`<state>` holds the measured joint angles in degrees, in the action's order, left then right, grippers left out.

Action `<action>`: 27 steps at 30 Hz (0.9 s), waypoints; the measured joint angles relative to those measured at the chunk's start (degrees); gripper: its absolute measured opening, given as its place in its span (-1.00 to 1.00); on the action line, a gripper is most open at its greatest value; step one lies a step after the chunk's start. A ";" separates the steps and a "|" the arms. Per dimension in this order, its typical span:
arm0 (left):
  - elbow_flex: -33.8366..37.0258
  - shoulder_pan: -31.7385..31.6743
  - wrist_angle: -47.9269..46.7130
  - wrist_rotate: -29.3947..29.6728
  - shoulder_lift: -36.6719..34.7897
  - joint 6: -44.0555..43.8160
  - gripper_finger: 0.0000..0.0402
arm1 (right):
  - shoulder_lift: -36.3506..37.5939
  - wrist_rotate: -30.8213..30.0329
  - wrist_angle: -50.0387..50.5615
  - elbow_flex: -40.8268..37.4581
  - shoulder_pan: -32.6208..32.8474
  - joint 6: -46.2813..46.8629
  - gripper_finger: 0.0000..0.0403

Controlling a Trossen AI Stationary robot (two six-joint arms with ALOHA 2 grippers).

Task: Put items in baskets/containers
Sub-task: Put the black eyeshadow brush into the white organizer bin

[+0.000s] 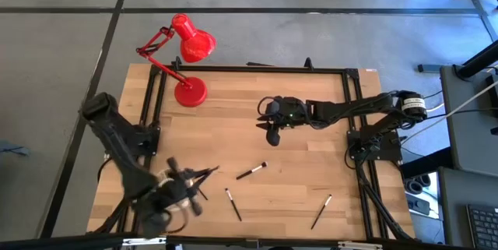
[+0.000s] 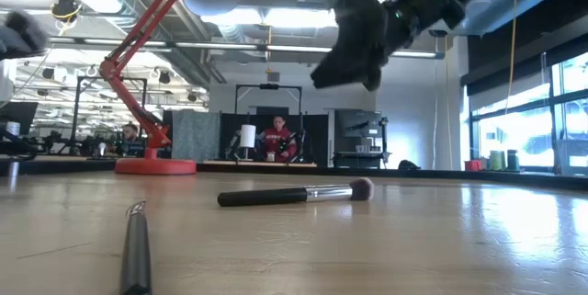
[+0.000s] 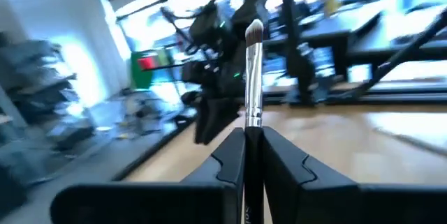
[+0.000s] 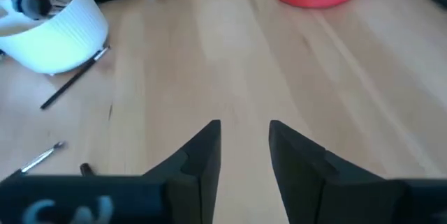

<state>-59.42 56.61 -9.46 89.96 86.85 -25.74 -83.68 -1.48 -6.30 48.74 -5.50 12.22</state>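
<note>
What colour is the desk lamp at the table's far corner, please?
Red: the lamp shows best in the high view.

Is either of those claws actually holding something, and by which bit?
Yes. The left gripper pinches a makeup brush by its handle, bristles pointing away. The right gripper is open and holds nothing.

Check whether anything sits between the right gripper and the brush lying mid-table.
Nothing visible does. The right gripper hangs open above the table, with only bare wood between it and the mid-table brush. The left gripper, shut on another brush, is well off to the left.
</note>
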 joint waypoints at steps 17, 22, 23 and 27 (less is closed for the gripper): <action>0.00 12.72 -43.20 -8.50 0.65 -55.22 -0.85 | 0.15 3.19 -16.70 -13.15 -1.42 8.82 -0.39; 0.00 12.62 -52.16 -17.42 3.04 -64.67 -0.84 | 0.15 3.27 -16.28 -13.47 -1.41 8.82 -0.39; 0.00 12.65 -53.69 -18.27 3.30 -66.84 -0.84 | 0.15 3.55 -16.31 -13.47 -1.40 8.82 -0.39; 0.00 12.79 -58.00 -22.76 4.23 -72.68 -0.83 | 0.15 4.13 -16.70 -13.47 -1.40 9.52 -0.39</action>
<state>-59.42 69.39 -67.46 67.20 91.08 -98.42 -83.53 2.66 -23.00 35.27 -6.90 21.73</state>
